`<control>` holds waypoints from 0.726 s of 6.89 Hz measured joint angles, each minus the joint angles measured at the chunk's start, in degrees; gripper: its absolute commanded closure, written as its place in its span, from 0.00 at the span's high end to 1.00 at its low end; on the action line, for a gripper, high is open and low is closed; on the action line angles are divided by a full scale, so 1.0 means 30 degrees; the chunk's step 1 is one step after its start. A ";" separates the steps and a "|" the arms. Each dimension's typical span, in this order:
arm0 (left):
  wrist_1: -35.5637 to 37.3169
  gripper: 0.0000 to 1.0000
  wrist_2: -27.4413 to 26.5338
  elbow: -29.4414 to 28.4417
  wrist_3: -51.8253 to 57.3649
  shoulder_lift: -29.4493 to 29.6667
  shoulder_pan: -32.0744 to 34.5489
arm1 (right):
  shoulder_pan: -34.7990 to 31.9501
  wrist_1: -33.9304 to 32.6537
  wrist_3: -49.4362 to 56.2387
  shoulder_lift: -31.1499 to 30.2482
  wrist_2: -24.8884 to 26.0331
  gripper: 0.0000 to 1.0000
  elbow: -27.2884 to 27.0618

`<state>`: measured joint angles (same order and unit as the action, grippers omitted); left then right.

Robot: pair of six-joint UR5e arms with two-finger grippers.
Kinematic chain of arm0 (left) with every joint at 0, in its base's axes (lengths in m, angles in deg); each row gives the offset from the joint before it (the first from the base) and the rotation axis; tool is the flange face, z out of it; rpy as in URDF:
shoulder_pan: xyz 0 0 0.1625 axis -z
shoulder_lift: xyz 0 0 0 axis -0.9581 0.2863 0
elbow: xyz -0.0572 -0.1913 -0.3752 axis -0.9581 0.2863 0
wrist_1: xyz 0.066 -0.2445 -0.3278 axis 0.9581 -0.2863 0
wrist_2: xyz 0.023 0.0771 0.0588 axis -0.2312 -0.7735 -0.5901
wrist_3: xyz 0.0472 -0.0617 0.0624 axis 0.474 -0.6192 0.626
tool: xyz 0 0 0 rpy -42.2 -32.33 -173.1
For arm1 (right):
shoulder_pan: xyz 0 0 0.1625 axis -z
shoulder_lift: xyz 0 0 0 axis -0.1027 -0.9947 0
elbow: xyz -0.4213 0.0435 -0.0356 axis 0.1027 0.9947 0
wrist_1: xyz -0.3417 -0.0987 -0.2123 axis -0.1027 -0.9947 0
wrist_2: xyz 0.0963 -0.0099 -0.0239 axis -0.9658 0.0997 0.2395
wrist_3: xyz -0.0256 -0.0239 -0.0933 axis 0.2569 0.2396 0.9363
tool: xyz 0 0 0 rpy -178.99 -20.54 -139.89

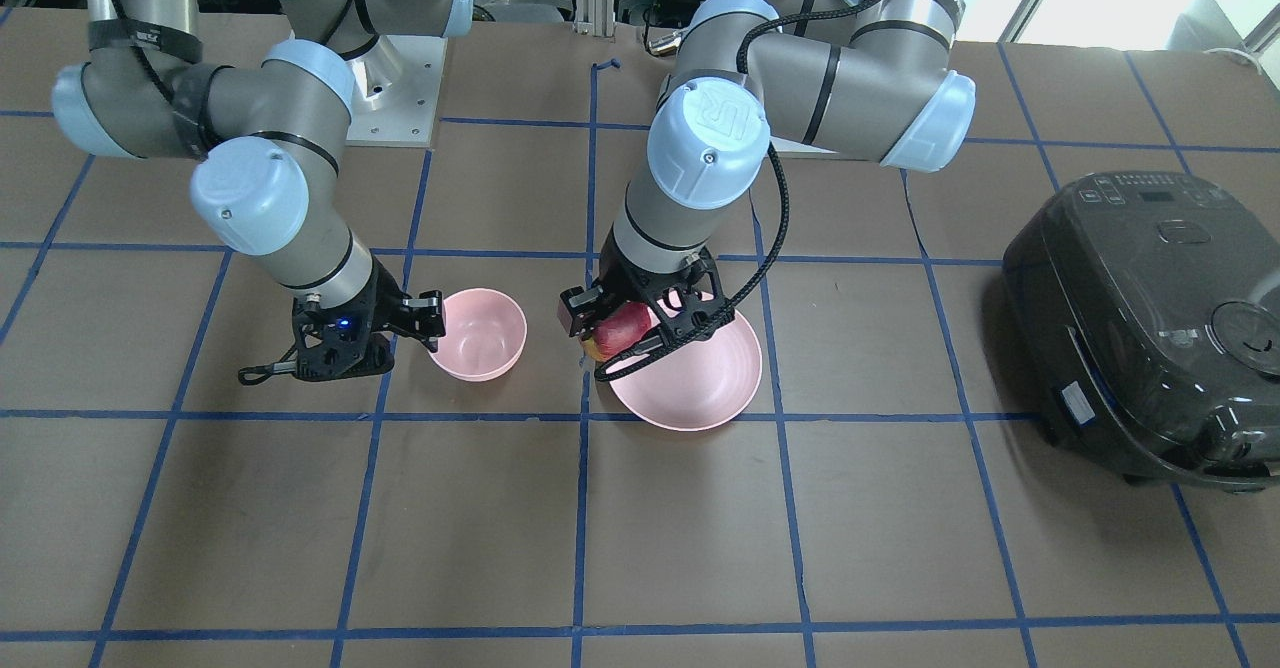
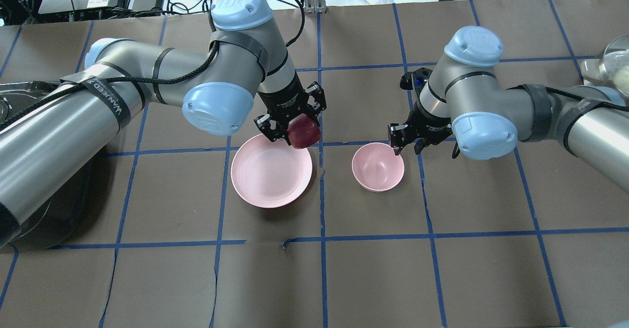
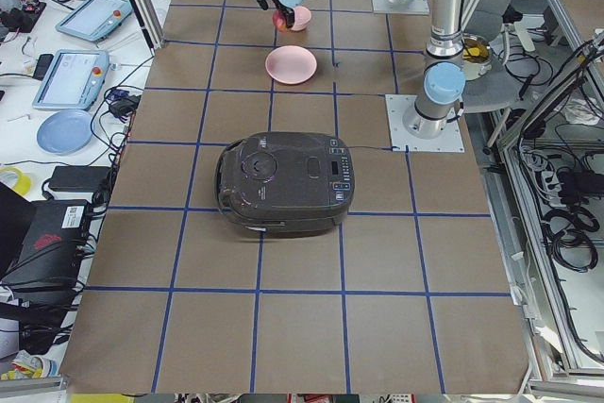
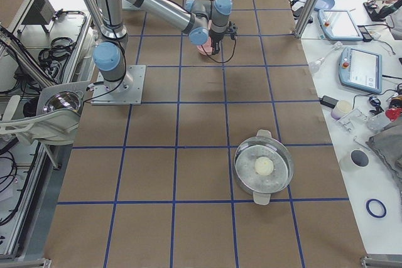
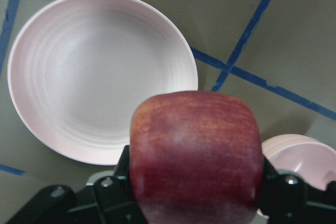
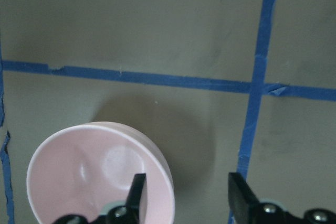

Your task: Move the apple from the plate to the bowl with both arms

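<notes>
My left gripper (image 2: 295,127) is shut on the dark red apple (image 2: 304,132) and holds it raised above the plate's far edge, on the side toward the bowl. The apple fills the lower middle of the left wrist view (image 5: 195,150). The wide pink plate (image 2: 268,173) lies bare below it. The smaller, deeper pink bowl (image 2: 378,167) stands to the plate's right with nothing in it. My right gripper (image 2: 399,142) is open at the bowl's far right rim. In the right wrist view one finger (image 6: 137,192) is over the bowl's (image 6: 89,177) inside and the other (image 6: 237,195) is outside it.
A dark rice cooker (image 1: 1150,328) stands on the table on my left side. A steel pot (image 4: 264,167) with a pale ball in it stands far out on my right side. Blue tape lines grid the brown table top (image 2: 373,269).
</notes>
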<state>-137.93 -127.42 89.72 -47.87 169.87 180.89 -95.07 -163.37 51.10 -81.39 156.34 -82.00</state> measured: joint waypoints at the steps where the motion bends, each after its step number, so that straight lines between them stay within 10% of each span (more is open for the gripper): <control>1: 0.0584 0.00 0.0710 0.0038 -0.1726 0.0256 0.0602 | 0.0694 0.0837 0.0088 -0.0055 0.0401 1.00 0.1085; 4: 0.4249 0.00 0.1493 -0.0007 -0.7134 0.2298 0.3090 | 0.3065 0.5446 0.0603 -0.1610 0.2783 1.00 0.4013; 5: 0.5193 0.20 0.1343 -0.0031 -0.7945 0.3139 0.3874 | 0.3241 0.7091 0.0610 -0.2157 0.3613 1.00 0.5045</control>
<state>-122.35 -123.39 89.63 -71.70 179.28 192.51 -85.35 -142.10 52.93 -87.86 167.18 -66.86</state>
